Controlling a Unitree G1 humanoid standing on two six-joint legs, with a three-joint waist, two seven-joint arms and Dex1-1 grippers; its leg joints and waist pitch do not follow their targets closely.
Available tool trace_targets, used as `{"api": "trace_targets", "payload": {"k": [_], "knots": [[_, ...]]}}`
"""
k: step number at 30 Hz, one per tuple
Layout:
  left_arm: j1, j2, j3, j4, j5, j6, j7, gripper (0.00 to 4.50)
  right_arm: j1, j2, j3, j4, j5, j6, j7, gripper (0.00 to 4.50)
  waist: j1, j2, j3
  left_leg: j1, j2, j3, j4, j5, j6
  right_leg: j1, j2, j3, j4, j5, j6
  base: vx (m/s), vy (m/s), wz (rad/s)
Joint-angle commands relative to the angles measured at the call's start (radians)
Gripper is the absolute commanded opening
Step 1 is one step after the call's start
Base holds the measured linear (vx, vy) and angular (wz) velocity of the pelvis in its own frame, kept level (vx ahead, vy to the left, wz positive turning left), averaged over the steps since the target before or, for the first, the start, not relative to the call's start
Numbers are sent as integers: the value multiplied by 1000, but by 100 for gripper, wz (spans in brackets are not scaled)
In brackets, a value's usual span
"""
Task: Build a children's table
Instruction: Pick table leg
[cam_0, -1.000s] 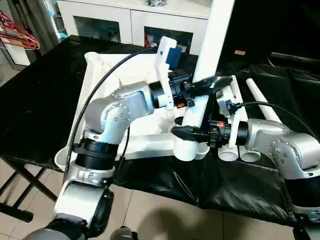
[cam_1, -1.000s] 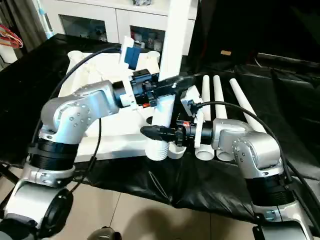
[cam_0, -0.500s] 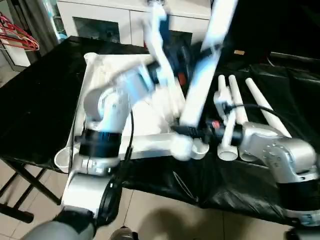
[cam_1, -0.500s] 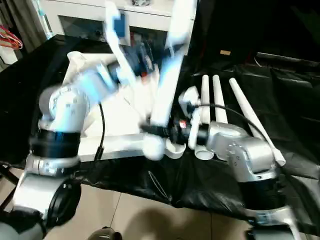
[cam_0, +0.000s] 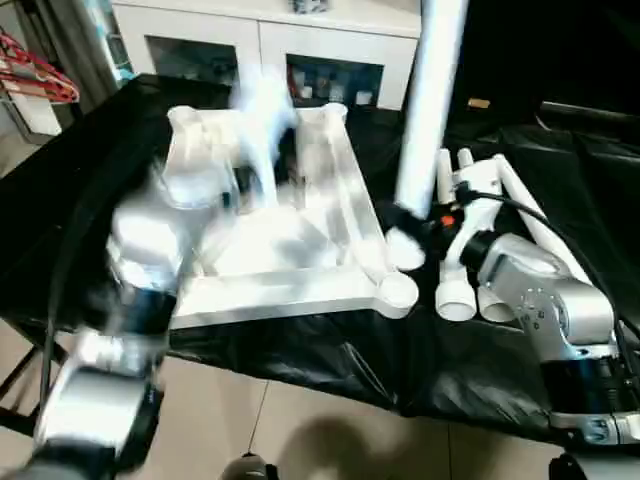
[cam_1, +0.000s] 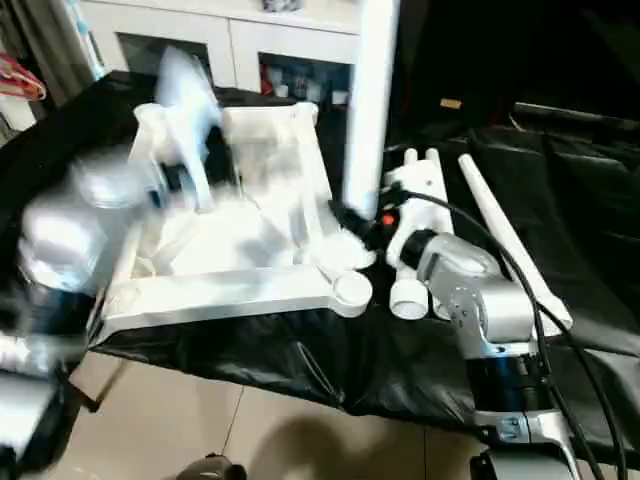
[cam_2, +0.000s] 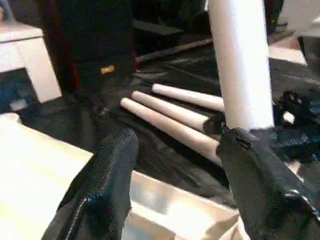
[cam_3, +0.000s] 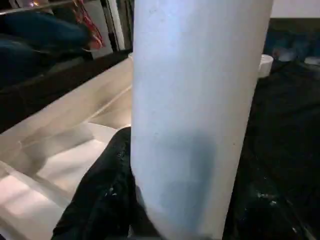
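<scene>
Gripped at lower centre-right by the right gripper (cam_0: 400, 232): an upright leg (cam_0: 428, 100), fingers closed on its base beside the tabletop's near-right corner socket (cam_0: 397, 291). Lay upturned across the frame's middle on black cloth (cam_0: 330, 350): the tabletop (cam_0: 290, 285). Hung blurred at left with fingers spread wide and empty: the left gripper (cam_2: 175, 175). Rested at right on the cloth: three spare legs (cam_1: 497, 232). Stood along the top: a white cabinet (cam_0: 270, 40).
</scene>
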Motion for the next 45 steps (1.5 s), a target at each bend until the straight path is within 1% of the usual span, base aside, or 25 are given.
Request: {"api": "trace_targets", "payload": {"k": [1, 3, 5, 6, 7, 12, 15, 17, 19, 21, 22, 23, 26, 28, 29, 30, 33, 34, 37, 39, 40, 41, 42, 43, 45], "knots": [[-72, -40, 54, 91, 14, 15, 135, 301, 10, 12, -2, -47, 9, -21, 24, 188, -5, 6, -83, 26, 68, -39, -67, -138, -15, 56, -104, 62, -73, -95, -199, 0, 0, 0], [-130, -69, 77, 178, 39, -31, 214, 301, 16, 22, 10, -53, 7, -27, 24, 188, -6, 4, -84, 21, 67, -43, -67, -126, -1, 61, -105, 62, -77, -109, -182, 0, 0, 0], [-175, -102, 94, 204, 5, -53, 199, 301, 20, 24, 30, -53, 4, -33, 36, 188, -7, 0, -85, 20, 67, -45, -68, -111, 7, 63, -106, 60, -77, -107, -178, 0, 0, 0], [-200, -129, 110, 202, -26, -44, 195, 301, 19, 26, 37, -48, 0, -35, 37, 188, -9, 5, -86, 19, 69, -44, -66, -96, 11, 61, -106, 60, -74, -80, -191, 0, 0, 0], [-200, -129, 110, 202, -26, -44, 195, 301, 19, 26, 37, -48, 0, -35, 37, 188, -8, 3, -87, 19, 69, -43, -64, -85, 19, 61, -106, 60, -71, -53, -210, 0, 0, 0], [-224, -191, 114, 116, -103, -6, 127, 301, 22, 25, 49, -43, -12, -39, 37, 188, -7, 4, -85, 18, 70, -41, -62, -88, 39, 61, -108, 59, -72, -53, -236, 0, 0, 0], [-199, -218, 75, -3, -180, 42, 20, 301, 28, 26, 50, -50, -22, -35, 44, 188, -7, 4, -83, 19, 72, -40, -63, -97, 37, 61, -109, 60, -73, -77, -243, 0, 0, 0], [-181, -206, 46, -24, -162, 27, -10, 301, 28, 22, 51, -45, -24, -38, 45, 188, -9, 5, -81, 20, 73, -41, -66, -107, 36, 59, -105, 60, -77, -100, -233, 0, 0, 0], [-181, -204, 61, 3, -146, 21, 21, 301, 28, 13, 60, -40, -34, -45, 47, 188, -10, 2, -79, 19, 71, -40, -66, -116, 34, 59, -103, 60, -79, -116, -224, 0, 0, 0], [-175, -196, 62, 7, -140, -3, 9, 301, 28, 12, 63, -37, -35, -47, 47, 188, -11, 2, -78, 20, 68, -40, -66, -128, 26, 61, -104, 61, -86, -162, -200, 0, 0, 0], [-168, -181, 63, -4, -140, -10, -8, 301, 28, 13, 65, -35, -36, -49, 45, 188, -10, -1, -79, 21, 69, -41, -67, -128, 24, 61, -104, 60, -87, -167, -195, 0, 0, 0], [-171, -173, 87, 4, -137, -2, 18, 301, 26, 15, 64, -31, -38, -51, 41, 188, -13, 1, -80, 18, 69, -42, -68, -122, 22, 63, -103, 59, -83, -165, -190, 0, 0, 0], [-184, -133, 148, 73, -101, -43, 83, 301, 14, 27, 44, -16, -47, -66, 12, 188, -15, 1, -82, 20, 68, -43, -67, -117, 23, 58, -102, 59, -81, -137, -190, 0, 0, 0], [-184, -127, 152, 78, -97, -49, 85, 301, 13, 28, 42, -14, -48, -68, 9, 188, -17, 1, -82, 21, 67, -42, -67, -119, 21, 58, -100, 59, -80, -137, -185, 0, 0, 0], [-163, -73, 135, 83, -71, -57, 51, 301, 2, 33, 21, -4, -45, -51, -16, 188, -18, 1, -83, 22, 69, -42, -67, -113, 20, 57, -102, 60, -80, -130, -185, 0, 0, 0], [-163, -73, 135, 83, -71, -57, 51, 301, 2, 33, 21, -4, -45, -51, -16, 188, -19, 4, -83, 23, 70, -43, -70, -109, 17, 54, -101, 60, -77, -128, -185, 0, 0, 0], [-93, 23, 73, 75, -25, -84, -63, 301, -15, 31, -6, 1, -33, 50, -73, 188, -20, 8, -81, 26, 72, -42, -72, -105, 6, 51, -100, 62, -75, -121, -189, 0, 0, 0], [-70, 47, 45, 70, -13, -91, -105, 301, -19, 34, -14, 3, -26, 52, -75, 188, -20, 3, -82, 25, 71, -42, -73, -104, 6, 52, -101, 62, -75, -120, -188, 0, 0, 0], [-19, 90, -36, 59, 33, -118, -183, 301, -23, 32, -17, 13, -33, 22, -72, 188, -19, 9, -81, 29, 74, -40, -75, -122, -13, 47, -104, 64, -74, -137, -181, 0, 0, 0], [63, 126, -173, 42, 96, -151, -290, 301, -30, 22, -2, 50, -63, -60, -46, 188, -14, 8, -79, 30, 76, -40, -78, -143, -25, 44, -107, 66, -78, -160, -173, 0, 0, 0], [63, 126, -173, 42, 96, -151, -290, 301, -30, 22, -2, 50, -63, -60, -46, 188, -12, 9, -80, 32, 77, -40, -78, -147, -29, 43, -109, 66, -77, -164, -172, 0, 0, 0], [85, 131, -219, 51, 120, -159, -308, 301, -27, 12, 13, 52, -67, -49, -27, 188, -14, 9, -79, 31, 76, -39, -79, -150, -35, 43, -107, 67, -76, -164, -173, 0, 0, 0], [85, 131, -219, 51, 120, -159, -308, 301, -27, 12, 13, 52, -67, -49, -27, 188, -15, 11, -78, 29, 75, -39, -79, -151, -35, 45, -106, 67, -77, -161, -172, 0, 0, 0], [99, 134, -254, 68, 144, -171, -316, 301, -19, 3, 26, 40, -67, -34, -11, 188, -14, 11, -78, 28, 76, -40, -80, -152, -37, 48, -107, 67, -75, -155, -173, 0, 0, 0], [111, 133, -275, 83, 157, -176, -333, 301, -11, 2, 31, 23, -60, -8, -5, 188, -16, 8, -78, 27, 73, -40, -80, -153, -30, 50, -107, 68, -78, -155, -173, 0, 0, 0]]}}
